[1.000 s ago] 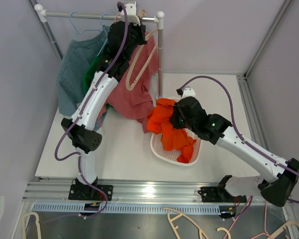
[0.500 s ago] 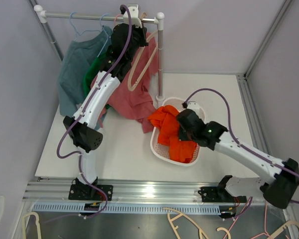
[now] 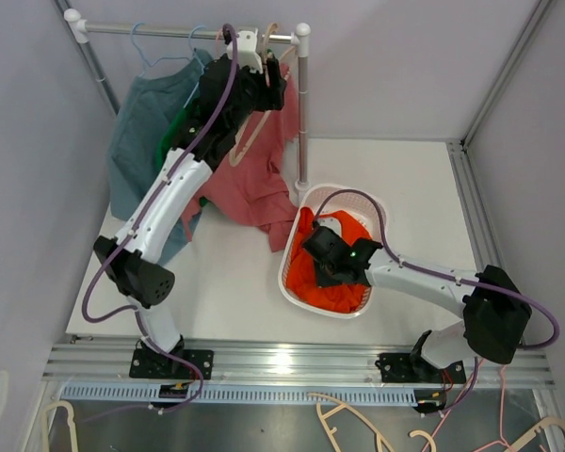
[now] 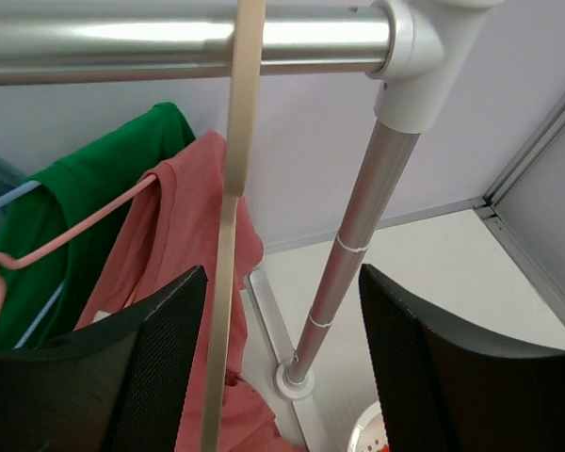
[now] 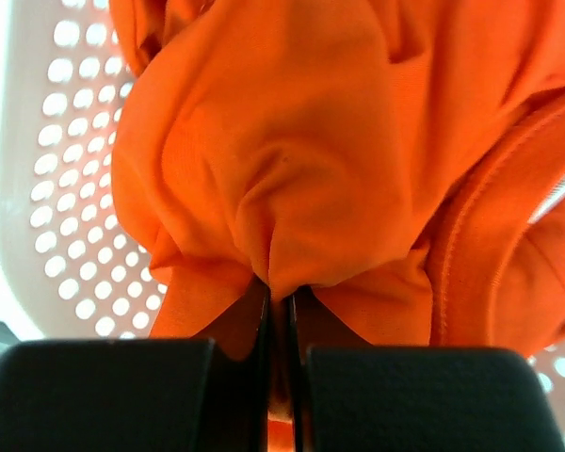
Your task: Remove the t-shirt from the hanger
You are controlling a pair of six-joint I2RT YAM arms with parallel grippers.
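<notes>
The orange t-shirt point(image 3: 337, 287) lies bunched in the white basket point(image 3: 355, 194), off any hanger. My right gripper point(image 3: 325, 266) is low in the basket, shut on a fold of the orange t-shirt point(image 5: 292, 141); in the right wrist view the cloth is pinched between the right gripper's point(image 5: 281, 303) jaws. A bare beige hanger point(image 3: 255, 141) hangs from the rail point(image 3: 169, 31). My left gripper point(image 3: 264, 83) is up at the rail, open. In the left wrist view the beige hanger point(image 4: 228, 245) runs down between the left gripper's point(image 4: 282, 282) jaws, touching neither.
A pink t-shirt point(image 3: 254, 184), a green shirt point(image 3: 174, 141) and a teal shirt point(image 3: 137, 132) hang left of the upright pole point(image 3: 302, 113). A pink hanger point(image 4: 66, 235) carries the pink t-shirt point(image 4: 193, 217). Loose hangers point(image 3: 358, 419) lie below the near rail.
My left gripper has opened and let go of the beige hanger at the rail. My right gripper has moved down, carrying the orange t-shirt lower in the basket.
</notes>
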